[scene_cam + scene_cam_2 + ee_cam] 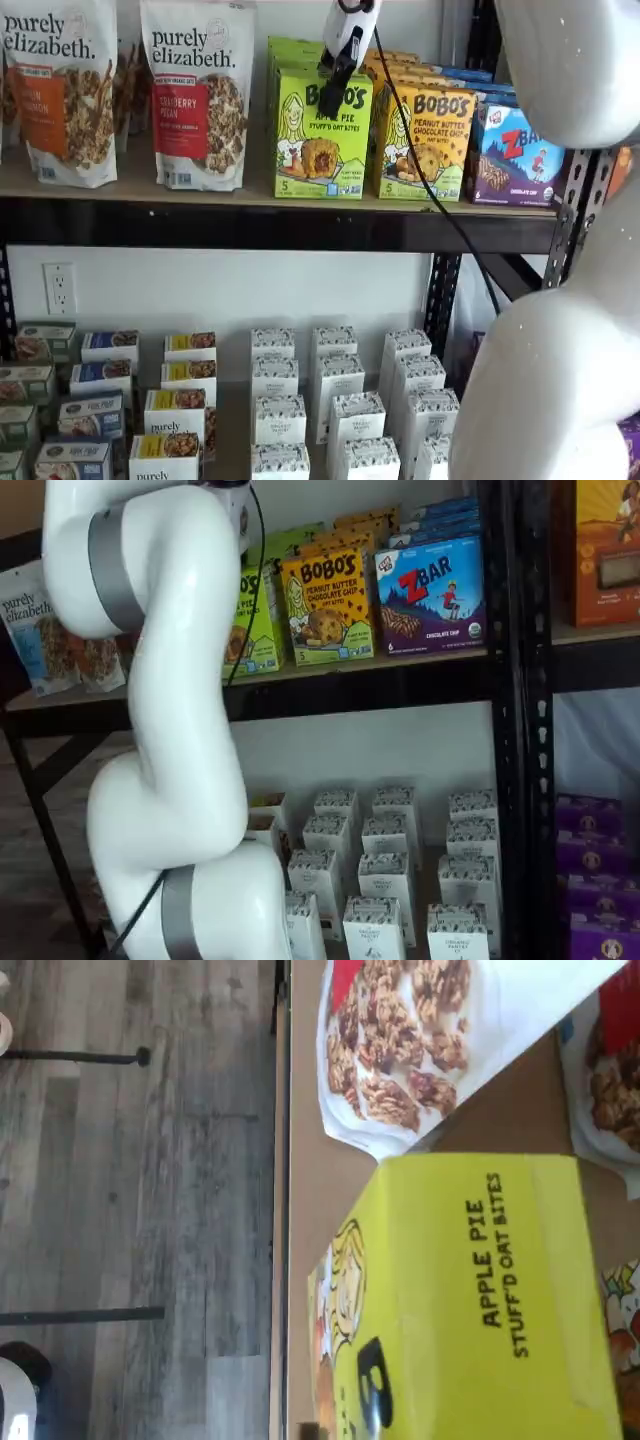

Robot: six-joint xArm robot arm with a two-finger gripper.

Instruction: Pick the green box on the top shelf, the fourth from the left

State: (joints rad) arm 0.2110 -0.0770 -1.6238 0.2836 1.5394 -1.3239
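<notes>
- The green box (322,135) was seen upright at the front edge of the top shelf (300,226), between a granola pouch (197,92) on its left and a yellow-orange Bobo's box (422,143) on its right — just beside both.
- Two granola pouches, one green front box, one yellow-orange front box and one blue ZBar box (513,155) were counted along that shelf in a shelf view; further boxes were stacked behind.
- The gripper (334,82) was held at the green box's top edge; the jaws' state could not be told — only dark fingers seen side-on.
- In the wrist view, the green box's top (480,1290) was shown close below.
</notes>
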